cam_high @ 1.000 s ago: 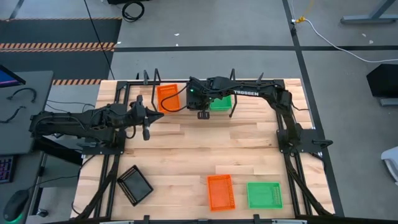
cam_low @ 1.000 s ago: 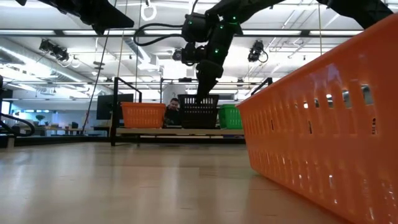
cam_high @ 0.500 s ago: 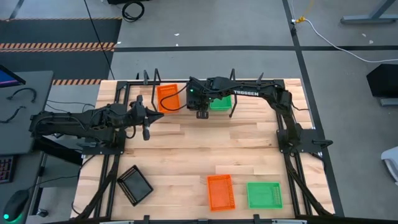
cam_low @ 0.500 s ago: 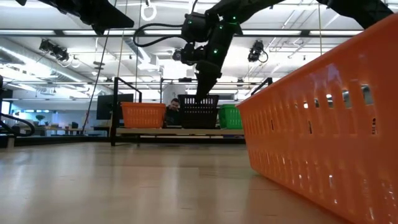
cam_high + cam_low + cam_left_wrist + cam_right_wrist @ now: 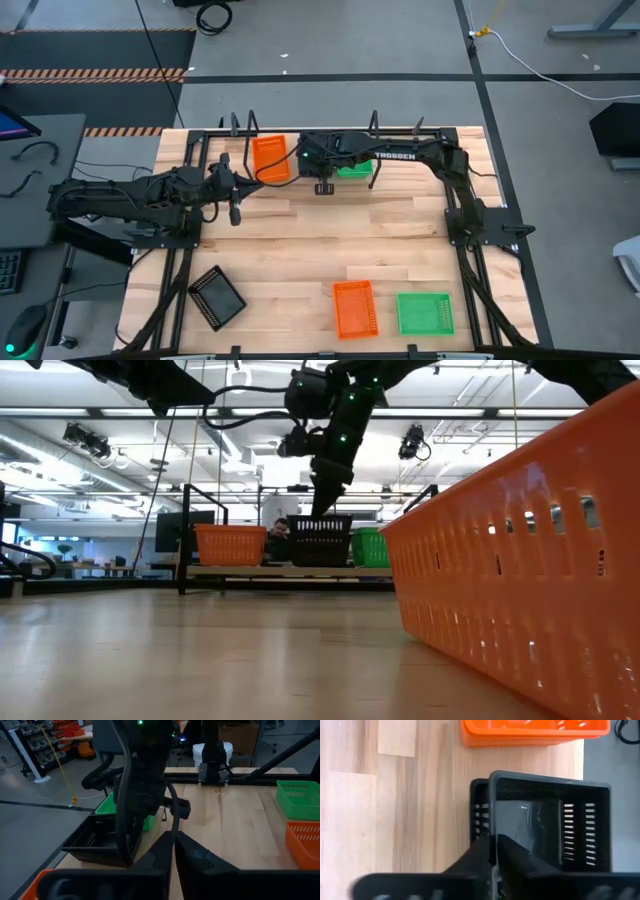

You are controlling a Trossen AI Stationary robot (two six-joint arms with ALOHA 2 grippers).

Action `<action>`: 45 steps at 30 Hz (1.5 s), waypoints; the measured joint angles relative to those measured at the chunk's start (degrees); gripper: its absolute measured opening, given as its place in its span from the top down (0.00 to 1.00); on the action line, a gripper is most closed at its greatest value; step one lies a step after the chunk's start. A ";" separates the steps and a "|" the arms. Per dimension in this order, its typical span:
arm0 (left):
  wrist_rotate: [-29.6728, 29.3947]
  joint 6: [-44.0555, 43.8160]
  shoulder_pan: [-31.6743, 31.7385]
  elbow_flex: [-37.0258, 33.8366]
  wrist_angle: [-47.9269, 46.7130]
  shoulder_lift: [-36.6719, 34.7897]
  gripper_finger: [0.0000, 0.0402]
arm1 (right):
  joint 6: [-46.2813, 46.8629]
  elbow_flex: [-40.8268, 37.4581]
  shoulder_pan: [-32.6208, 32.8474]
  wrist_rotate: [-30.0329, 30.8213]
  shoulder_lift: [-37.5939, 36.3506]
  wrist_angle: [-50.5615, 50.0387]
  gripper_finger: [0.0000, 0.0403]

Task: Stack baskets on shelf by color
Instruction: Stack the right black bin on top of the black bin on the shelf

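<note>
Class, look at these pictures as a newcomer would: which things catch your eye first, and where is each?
The right hand, fingers together, hangs over the black basket on the shelf, between an orange basket and a green basket. In the low view, another orange basket looms at the right. The left hand waits over the table's left.

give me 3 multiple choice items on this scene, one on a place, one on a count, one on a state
1. Where does the black basket off the shelf lie on the table?
A. front left
B. front right
C. centre

2. How many baskets lie on the table's front part?
A. two
B. three
C. five

3. The right end effector is
A. wide open above the shelf
B. shut on the rim of the shelf's black basket
C. resting on the table

Key: 1 A, the high view shows it at front left. 2 B, black, orange, green. 3 B, its fingers pinch the rim.
</note>
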 joint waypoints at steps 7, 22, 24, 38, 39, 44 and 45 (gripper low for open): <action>0.00 -0.02 0.00 0.00 0.01 0.00 0.92 | 0.77 0.00 0.21 -2.58 0.00 0.23 0.89; 0.00 -0.07 0.00 -0.02 0.02 -0.01 0.92 | 1.17 -0.04 -1.95 -13.50 0.08 0.86 0.94; 0.01 -0.07 0.00 -0.02 0.06 -0.01 0.92 | 2.38 -0.02 -2.11 -14.85 0.77 1.43 0.94; 0.01 -0.02 -0.02 -0.02 0.07 -0.02 0.92 | 2.47 -0.06 -2.18 -11.42 2.09 2.35 0.93; 0.02 -0.02 -0.02 -0.02 0.06 -0.02 0.92 | 2.44 -0.07 -2.18 -11.43 1.93 2.29 0.93; 0.02 0.00 -0.02 -0.02 0.13 -0.02 0.93 | 2.32 -0.07 -2.11 -12.20 1.32 3.18 0.88; 0.02 0.00 -0.02 -0.02 0.13 0.00 0.93 | 2.32 -0.07 -2.11 -11.97 1.23 3.35 0.86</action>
